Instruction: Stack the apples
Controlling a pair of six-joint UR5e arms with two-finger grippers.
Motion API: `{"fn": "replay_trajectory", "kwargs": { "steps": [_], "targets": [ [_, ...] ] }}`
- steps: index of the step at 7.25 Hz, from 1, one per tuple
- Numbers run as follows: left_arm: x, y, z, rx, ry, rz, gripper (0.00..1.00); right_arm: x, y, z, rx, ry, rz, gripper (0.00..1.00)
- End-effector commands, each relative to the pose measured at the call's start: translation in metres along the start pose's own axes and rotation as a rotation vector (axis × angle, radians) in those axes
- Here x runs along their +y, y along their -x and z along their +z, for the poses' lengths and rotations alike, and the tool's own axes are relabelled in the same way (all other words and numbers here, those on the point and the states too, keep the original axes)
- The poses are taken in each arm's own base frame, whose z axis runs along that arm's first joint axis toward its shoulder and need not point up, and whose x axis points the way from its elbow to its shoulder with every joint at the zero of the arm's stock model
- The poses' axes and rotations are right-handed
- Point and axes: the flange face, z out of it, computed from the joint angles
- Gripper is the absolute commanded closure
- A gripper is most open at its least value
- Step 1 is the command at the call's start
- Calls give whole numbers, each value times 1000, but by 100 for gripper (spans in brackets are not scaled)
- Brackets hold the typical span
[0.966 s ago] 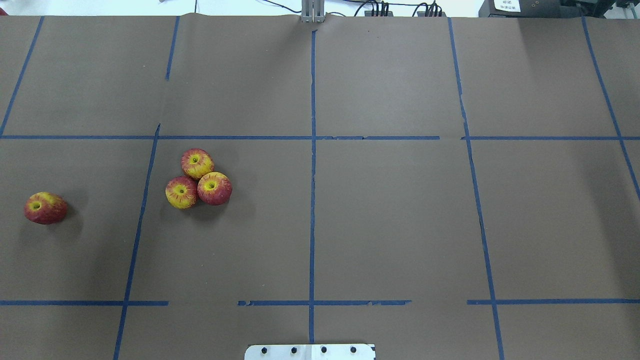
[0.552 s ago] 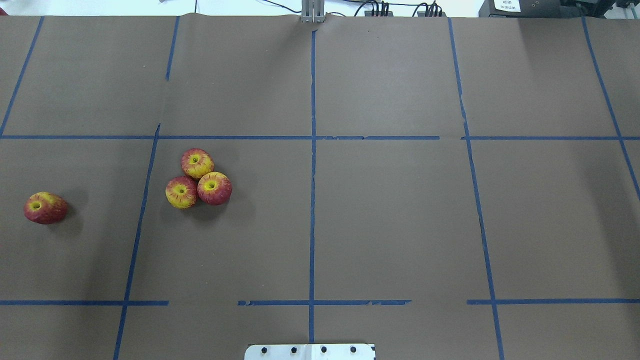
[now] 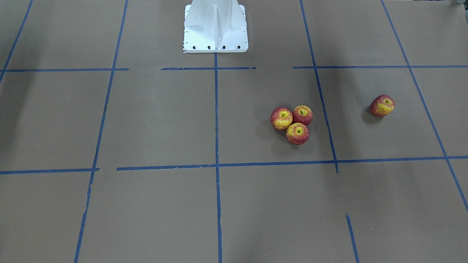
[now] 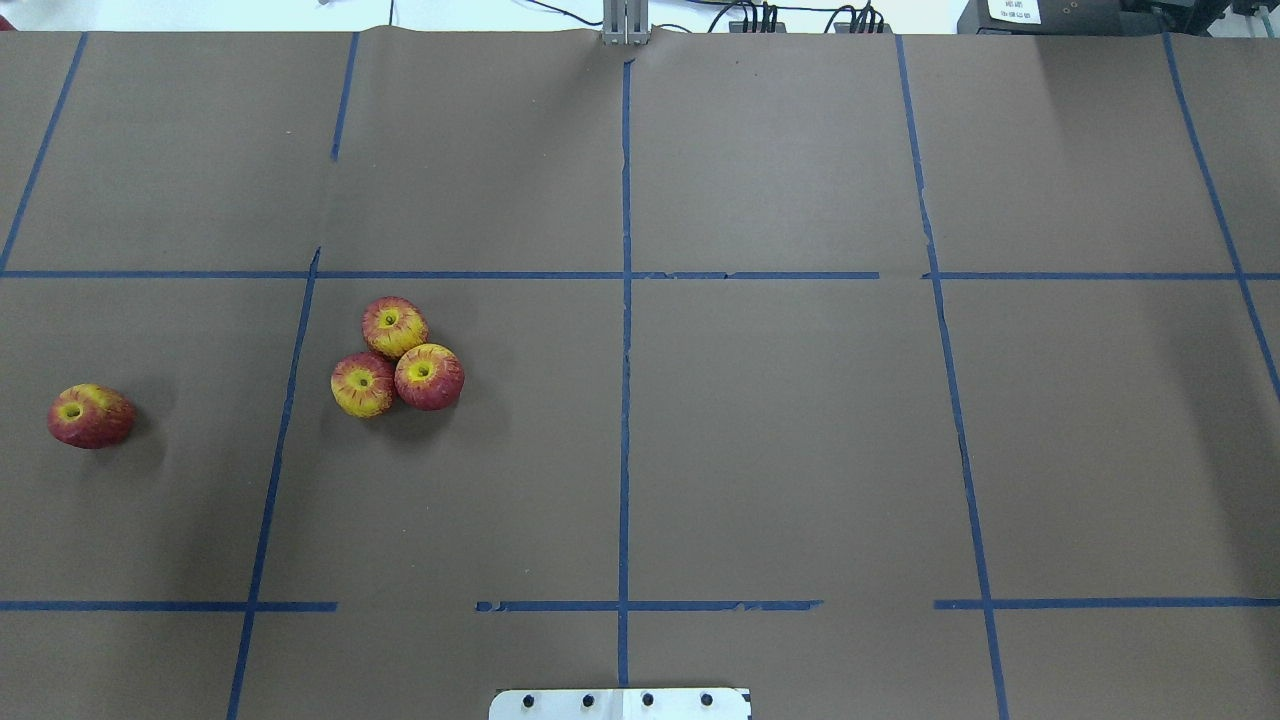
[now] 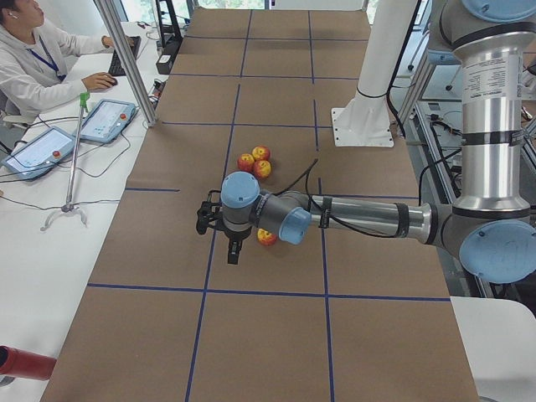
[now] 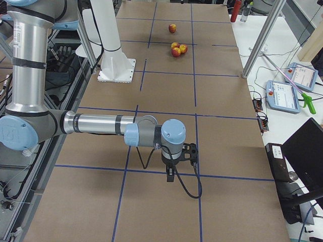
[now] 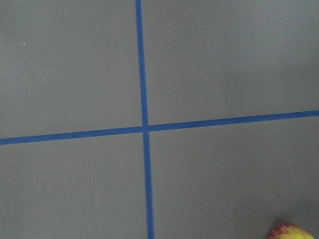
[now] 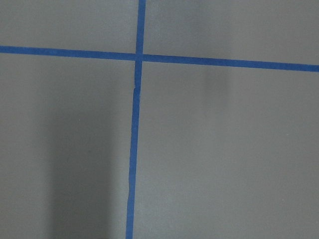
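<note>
Brown paper (image 4: 780,420) crossed by blue tape lines (image 4: 625,400) covers the table (image 6: 166,212). A white bench (image 5: 33,276) alongside holds two tablets (image 5: 105,120).

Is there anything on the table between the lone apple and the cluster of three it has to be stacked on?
Nothing visible. Between the lone apple and the three touching apples there is only bare brown paper, crossed by one flat blue tape line.

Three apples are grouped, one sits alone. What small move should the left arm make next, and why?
Probably slide the left end effector until it centres over the lone apple: its wrist view shows that apple only at the bottom-right corner, and the three touching apples already form a base.
</note>
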Motion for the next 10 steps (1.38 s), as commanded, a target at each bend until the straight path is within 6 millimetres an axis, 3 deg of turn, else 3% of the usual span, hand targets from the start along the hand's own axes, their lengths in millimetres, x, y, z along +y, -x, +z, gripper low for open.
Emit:
{"fn": "replay_trajectory", "kwargs": {
  "steps": [1,2,5,7,10],
  "targets": [
    [18,-85,73,51,144,-97,0,0,0,0,0,0,0,0],
    [23,-97,97,9,162,-91,0,0,0,0,0,0,0,0],
    [31,-86,123,-81,158,-83,0,0,0,0,0,0,0,0],
    [33,-80,130,-90,172,-83,0,0,0,0,0,0,0,0],
    [35,-89,131,-75,178,-73,0,0,0,0,0,0,0,0]
  ]
}}
